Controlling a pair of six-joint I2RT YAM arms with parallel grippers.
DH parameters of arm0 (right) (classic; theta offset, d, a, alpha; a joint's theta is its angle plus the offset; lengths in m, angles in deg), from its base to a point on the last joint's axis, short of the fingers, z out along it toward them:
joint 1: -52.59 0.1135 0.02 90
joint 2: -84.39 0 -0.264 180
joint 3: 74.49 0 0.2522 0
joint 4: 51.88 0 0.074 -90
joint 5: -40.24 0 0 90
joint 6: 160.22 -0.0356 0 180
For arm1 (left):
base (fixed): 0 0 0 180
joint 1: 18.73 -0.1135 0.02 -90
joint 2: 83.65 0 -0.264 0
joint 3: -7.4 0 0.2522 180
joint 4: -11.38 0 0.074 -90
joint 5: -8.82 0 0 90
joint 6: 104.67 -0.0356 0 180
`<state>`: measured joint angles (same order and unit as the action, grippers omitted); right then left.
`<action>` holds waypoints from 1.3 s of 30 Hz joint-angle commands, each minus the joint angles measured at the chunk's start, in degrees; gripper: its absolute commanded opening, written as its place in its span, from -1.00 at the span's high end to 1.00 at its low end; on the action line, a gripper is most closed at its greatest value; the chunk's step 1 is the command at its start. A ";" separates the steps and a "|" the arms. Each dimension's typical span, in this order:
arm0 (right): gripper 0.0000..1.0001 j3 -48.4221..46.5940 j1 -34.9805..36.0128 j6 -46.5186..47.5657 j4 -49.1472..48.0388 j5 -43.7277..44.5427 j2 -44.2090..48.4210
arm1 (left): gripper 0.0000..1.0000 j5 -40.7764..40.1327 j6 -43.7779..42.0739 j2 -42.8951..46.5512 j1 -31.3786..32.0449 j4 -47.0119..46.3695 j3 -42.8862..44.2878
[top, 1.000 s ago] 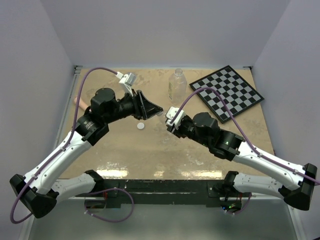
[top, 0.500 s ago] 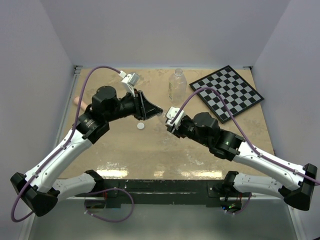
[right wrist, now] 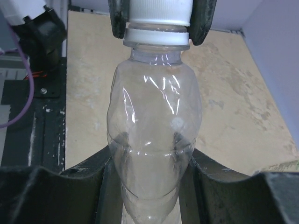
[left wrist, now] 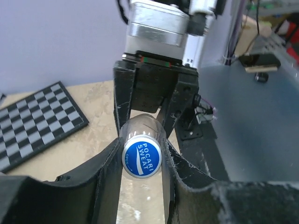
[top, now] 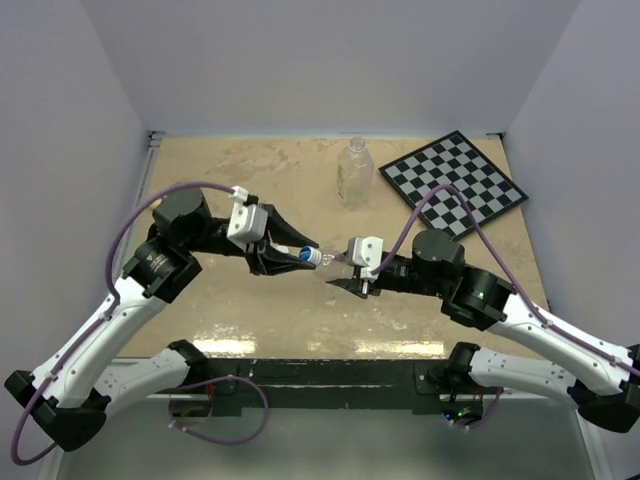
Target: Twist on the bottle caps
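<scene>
Bottle (right wrist: 154,107) (blue cap (left wrist: 141,156)) between left claw (right wrist: 160,16), right claw (right wrist: 152,168); tall bottle (top: 353,172), checkerboard (top: 453,183) beyond.

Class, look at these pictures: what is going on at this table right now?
Both arms are working on one small bottle held between them. The right gripper clamps its clear body, while the left gripper pinches the blue cap sitting on its neck. The large bottle stands alone at the far side, beside the checkerboard.
</scene>
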<state>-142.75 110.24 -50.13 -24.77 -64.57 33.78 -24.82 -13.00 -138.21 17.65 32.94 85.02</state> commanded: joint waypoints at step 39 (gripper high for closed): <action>1.00 -2.54 2.81 1.35 -2.97 33.78 -6.34 | -0.65 -42.91 39.01 2.37 0.09 0.38 0.65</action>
<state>-145.16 111.09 -49.16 -24.38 -38.41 28.09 -64.49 12.60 -132.20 17.71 32.24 83.09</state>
